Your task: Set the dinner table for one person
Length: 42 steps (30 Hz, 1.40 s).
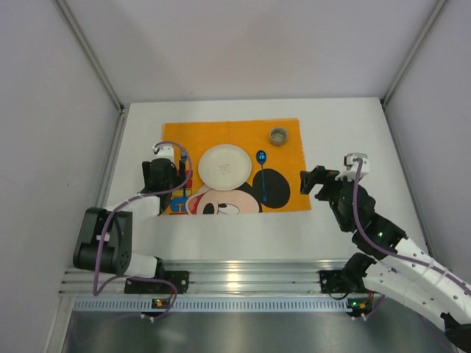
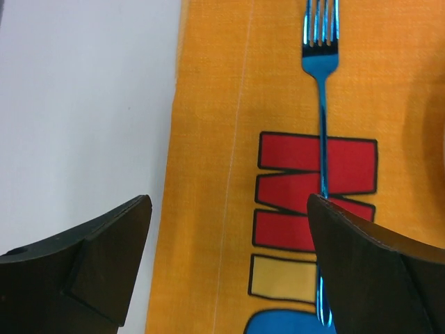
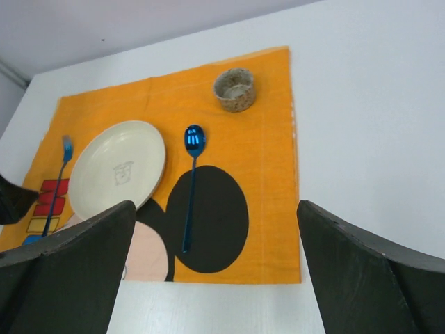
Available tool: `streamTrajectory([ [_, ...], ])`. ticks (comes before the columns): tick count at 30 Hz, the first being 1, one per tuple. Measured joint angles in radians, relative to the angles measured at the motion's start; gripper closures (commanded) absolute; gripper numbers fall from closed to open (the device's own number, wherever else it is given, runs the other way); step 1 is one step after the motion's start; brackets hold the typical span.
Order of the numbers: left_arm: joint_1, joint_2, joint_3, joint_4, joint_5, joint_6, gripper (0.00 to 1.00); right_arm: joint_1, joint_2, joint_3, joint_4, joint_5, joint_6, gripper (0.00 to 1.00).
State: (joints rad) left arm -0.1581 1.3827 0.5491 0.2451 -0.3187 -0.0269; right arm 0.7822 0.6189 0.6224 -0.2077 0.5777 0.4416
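The white dinner table point(image 1: 346, 140) carries an orange Mickey Mouse placemat point(image 1: 235, 131). On the mat lie a cream plate point(image 1: 224, 165), a blue spoon point(image 1: 263, 176) to its right and a small speckled cup point(image 1: 279, 135) at the far right. A blue fork point(image 2: 322, 104) rests left of the plate, tines pointing away. My left gripper point(image 2: 228, 202) hovers open over the mat's left edge, its right finger above the fork's handle and nothing between the jaws. Off the mat's right edge, my right gripper point(image 3: 216, 205) stands open and empty, facing the spoon point(image 3: 190, 181).
A ribbed aluminium rail point(image 1: 243, 276) runs along the near edge where both arm bases sit. Grey walls with metal posts point(image 1: 96, 59) close in the table on three sides. Bare white tabletop point(image 3: 368, 104) lies right of the mat.
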Motion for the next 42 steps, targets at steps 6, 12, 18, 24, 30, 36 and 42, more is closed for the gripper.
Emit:
streamTrajectory([
  [6, 0.062, 0.102, -0.076, 0.229, 0.067, -0.025, 0.01, 0.000, -0.021, -0.081, 0.022, 0.118, -0.003, 0.00],
  [12, 0.107, 0.129, -0.094, 0.402, 0.160, -0.026, 0.01, 0.000, -0.023, -0.101, 0.048, 0.137, -0.048, 0.00],
  [18, 0.146, 0.173, -0.184, 0.616, 0.237, -0.027, 0.01, 0.000, -0.021, -0.105, 0.067, 0.145, -0.050, 0.00],
  [24, 0.146, 0.193, -0.276, 0.747, 0.244, -0.028, 0.01, 0.000, -0.002, -0.134, 0.093, 0.193, -0.046, 0.00],
  [30, 0.144, 0.193, -0.253, 0.766, 0.243, -0.026, 0.01, -0.003, 0.074, -0.216, 0.193, 0.302, -0.170, 0.00],
  [36, 0.144, 0.193, -0.253, 0.767, 0.243, -0.026, 0.01, -0.200, 0.156, -0.338, 0.382, 0.131, -0.404, 0.00],
  [42, 0.144, 0.193, -0.252, 0.770, 0.243, -0.026, 0.01, -0.536, 0.274, -0.499, 0.659, -0.158, -0.463, 0.00],
])
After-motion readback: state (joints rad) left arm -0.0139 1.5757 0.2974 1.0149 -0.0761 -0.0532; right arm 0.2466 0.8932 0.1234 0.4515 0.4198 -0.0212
